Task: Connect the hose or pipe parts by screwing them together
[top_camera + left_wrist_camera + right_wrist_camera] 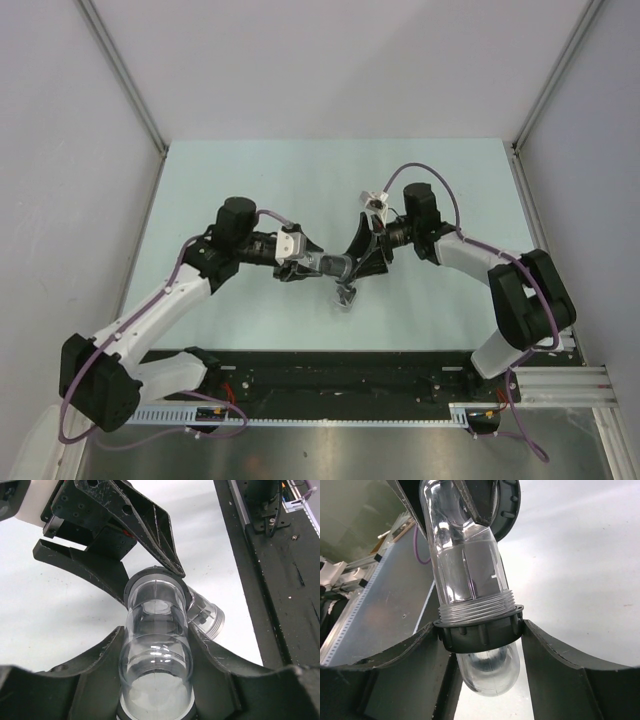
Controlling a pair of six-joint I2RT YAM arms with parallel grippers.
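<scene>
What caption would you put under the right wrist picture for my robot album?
Two black fingers pinch the dark ring on a clear pipe.

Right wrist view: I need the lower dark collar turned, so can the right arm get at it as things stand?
Likely yes. The right gripper sits against both sides of the lower dark collar with nothing between, and the left gripper clamps the clear pipe, which should brace it.

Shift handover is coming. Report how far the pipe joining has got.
Done: the clear pipe, clamped in the left gripper, meets the clear elbow. In hand: the right gripper grips the dark ring nut at the joint. Left: bare threads show above the nut, so it likely needs more turns.
</scene>
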